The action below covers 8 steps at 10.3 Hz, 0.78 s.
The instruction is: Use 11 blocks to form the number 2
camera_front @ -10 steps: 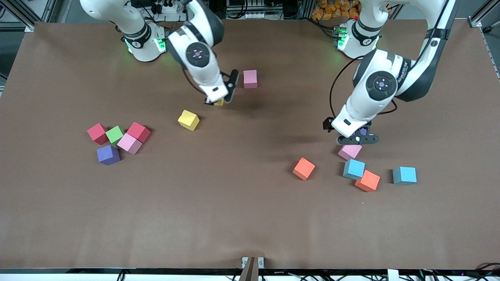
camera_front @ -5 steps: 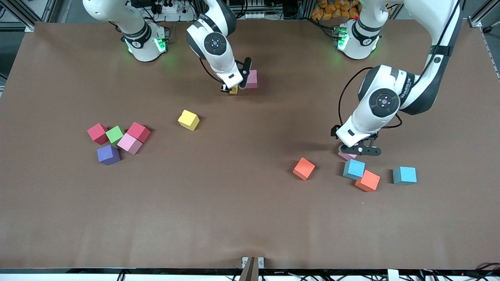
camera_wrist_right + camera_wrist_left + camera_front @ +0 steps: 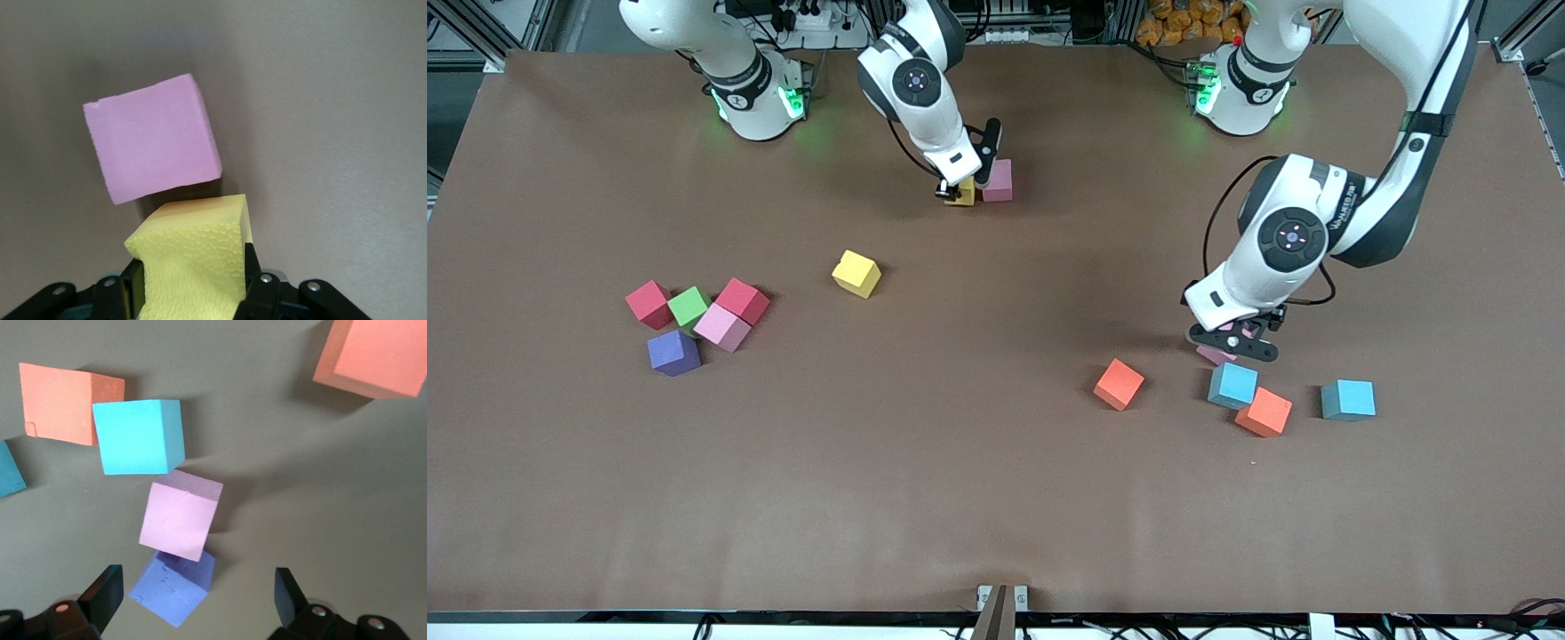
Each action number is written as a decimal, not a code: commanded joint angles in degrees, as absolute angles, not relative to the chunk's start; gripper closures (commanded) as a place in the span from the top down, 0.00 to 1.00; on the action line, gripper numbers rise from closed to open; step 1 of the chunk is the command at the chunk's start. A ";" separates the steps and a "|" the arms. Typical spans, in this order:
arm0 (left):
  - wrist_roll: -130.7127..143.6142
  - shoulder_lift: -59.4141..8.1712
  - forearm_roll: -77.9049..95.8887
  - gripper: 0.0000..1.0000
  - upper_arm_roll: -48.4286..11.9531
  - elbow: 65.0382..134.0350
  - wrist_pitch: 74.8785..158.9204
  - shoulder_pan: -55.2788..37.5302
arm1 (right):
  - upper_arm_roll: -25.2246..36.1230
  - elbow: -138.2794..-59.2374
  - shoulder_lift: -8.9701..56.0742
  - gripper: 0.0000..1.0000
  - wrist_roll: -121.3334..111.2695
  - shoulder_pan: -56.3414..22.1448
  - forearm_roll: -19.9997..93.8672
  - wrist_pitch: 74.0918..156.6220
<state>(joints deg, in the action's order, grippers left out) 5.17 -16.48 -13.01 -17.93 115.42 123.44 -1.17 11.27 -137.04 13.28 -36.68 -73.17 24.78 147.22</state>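
Observation:
My right gripper (image 3: 963, 188) is shut on a yellow block (image 3: 193, 257) and holds it low, close beside a pink block (image 3: 998, 180) near the robots' bases. My left gripper (image 3: 1232, 338) hangs open over a purple block (image 3: 173, 587), which lies between its fingers (image 3: 107, 593) without touching them. A second pink block (image 3: 180, 520) leans against that purple one. A light blue block (image 3: 1233, 385) and an orange block (image 3: 1264, 412) lie just nearer the front camera. No number 2 is in view.
Another orange block (image 3: 1119, 384) and a light blue one (image 3: 1348, 399) lie near the left gripper. A lone yellow block (image 3: 856, 273) sits mid-table. Toward the right arm's end, red (image 3: 648, 304), green (image 3: 688, 306), red (image 3: 742, 300), pink (image 3: 721, 327) and purple (image 3: 673, 352) blocks cluster.
The right gripper carried the yellow block toward the pink block near the bases and lowered it beside it. The left gripper came down over the pink and purple blocks, still open.

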 commanded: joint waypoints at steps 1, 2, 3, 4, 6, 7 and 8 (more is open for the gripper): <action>1.94 -17.83 -14.24 1.00 -18.02 115.05 125.15 -0.09 | 12.13 -138.43 13.97 0.00 -37.18 -75.67 26.81 150.02; 0.98 -19.23 -14.24 1.00 -18.02 115.14 126.90 0.61 | 12.13 -138.43 14.50 0.00 -37.09 -75.93 26.89 150.20; 0.44 -20.90 -14.33 1.00 -17.84 115.05 129.09 0.88 | 12.13 -138.25 14.76 0.00 -36.83 -75.94 26.89 150.29; -0.43 -21.53 -14.41 1.00 -17.15 114.44 129.81 0.88 | 12.13 -138.08 15.20 0.00 -36.91 -75.85 27.33 150.38; -0.88 -22.58 -14.59 1.00 -16.96 114.35 131.21 0.88 | 12.13 -137.90 15.56 0.00 -36.83 -75.85 27.77 150.47; -1.31 -23.11 -14.59 1.00 -16.96 114.35 132.00 0.97 | 12.04 -137.73 15.64 0.00 -36.91 -75.94 29.08 150.82; -1.58 -23.55 -14.68 1.00 -16.88 114.35 132.45 1.14 | 12.04 -137.38 15.64 0.00 -36.83 -76.02 29.87 150.82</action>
